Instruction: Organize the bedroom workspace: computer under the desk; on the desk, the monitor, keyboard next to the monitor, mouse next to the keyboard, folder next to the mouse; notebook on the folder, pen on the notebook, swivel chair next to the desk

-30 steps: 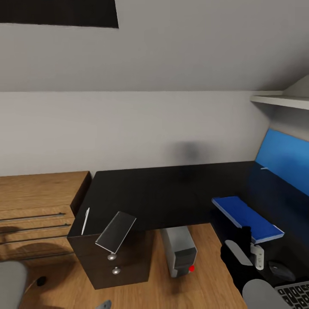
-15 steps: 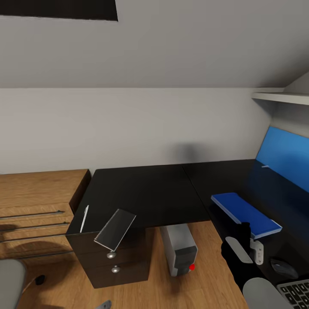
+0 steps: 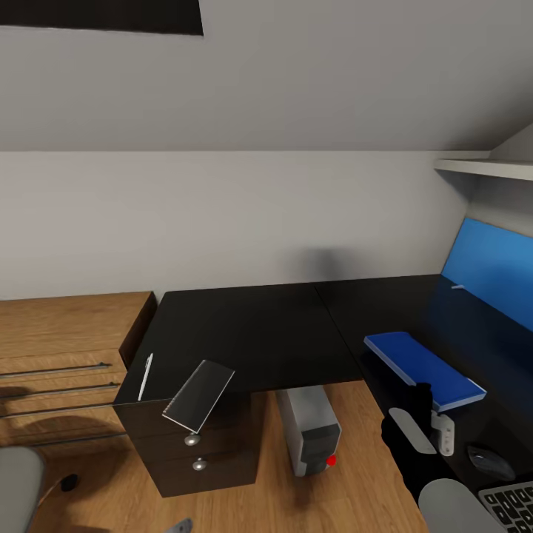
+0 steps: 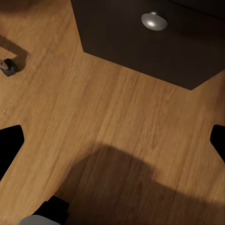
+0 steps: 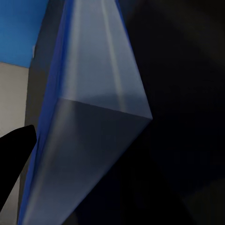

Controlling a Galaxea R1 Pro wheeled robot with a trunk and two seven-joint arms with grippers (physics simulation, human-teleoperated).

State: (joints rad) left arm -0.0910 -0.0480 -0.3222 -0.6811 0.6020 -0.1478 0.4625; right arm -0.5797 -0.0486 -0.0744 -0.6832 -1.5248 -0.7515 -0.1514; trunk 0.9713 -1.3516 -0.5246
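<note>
The blue folder (image 3: 422,366) lies flat on the right wing of the black desk (image 3: 252,333). My right gripper (image 3: 428,403) hovers open at its near end; up close, the folder (image 5: 89,117) is beside one fingertip (image 5: 16,145). The mouse (image 3: 488,463) and keyboard (image 3: 511,503) lie nearer me, and a blue panel stands behind. The notebook (image 3: 198,396) tilts over the desk's left front edge, beside the pen (image 3: 146,376). The computer (image 3: 311,429) stands under the desk. A swivel chair castor (image 3: 70,483) shows low left. My left gripper (image 4: 112,145) hangs open over the floor.
A wooden chest of drawers (image 3: 59,348) adjoins the desk's left end. Black drawers with silver knobs (image 3: 194,451) sit under the notebook. A white shelf (image 3: 485,172) juts out at upper right. A rounded grey shape (image 3: 15,488) fills the lower left corner.
The whole picture shifted slightly in the first half second, a move of the camera. Folder, notebook, pen and both grippers hold their places.
</note>
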